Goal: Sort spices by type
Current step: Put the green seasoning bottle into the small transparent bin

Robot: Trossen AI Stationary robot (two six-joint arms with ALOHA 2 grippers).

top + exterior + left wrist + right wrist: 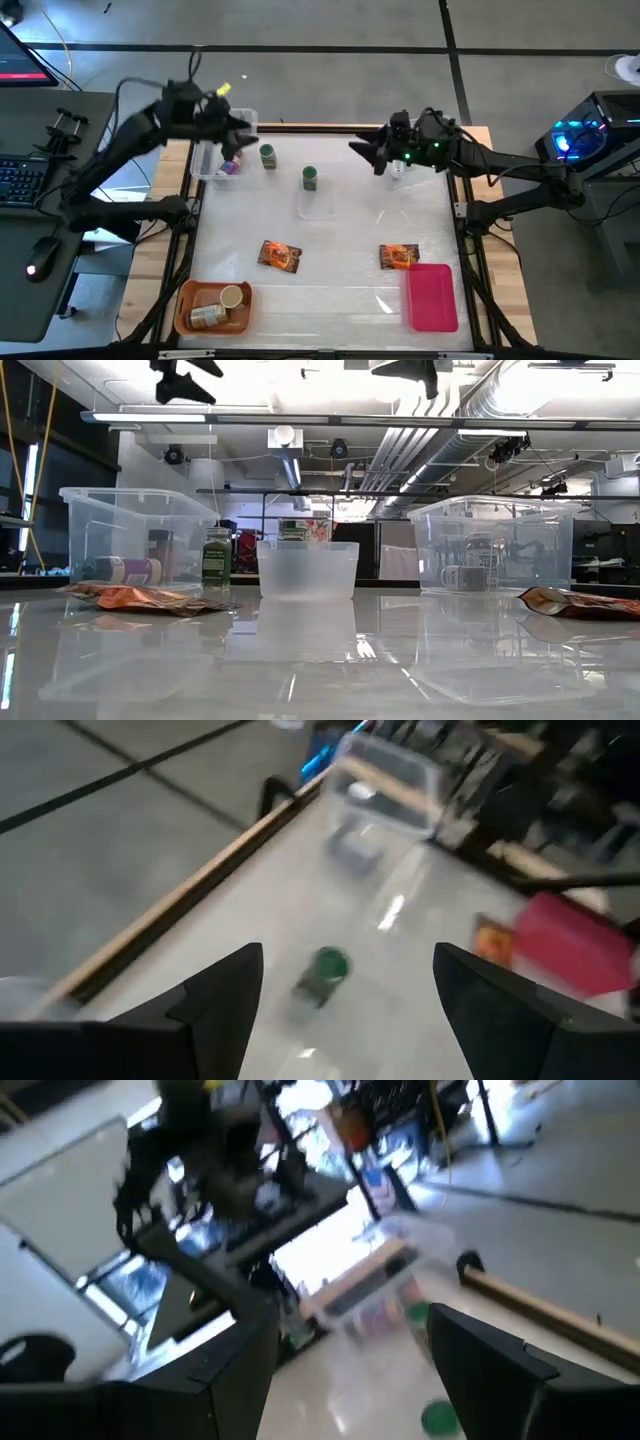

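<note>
We found the left gripper [243,135] hovering with its jaws apart and empty over the clear tub [205,168] at the far left, where two jars [231,166] already were, while the right gripper [362,150] hung open and empty above the back of the table, just right of the middle. Two green-lidded jars [268,156] [310,178] stood mid-table near a smaller tub [318,207], two orange packets [279,256] [399,256] lay nearer, beside a pink tray [432,297]. We judged sorting partly done; next, lower onto the nearest green jar.
</note>
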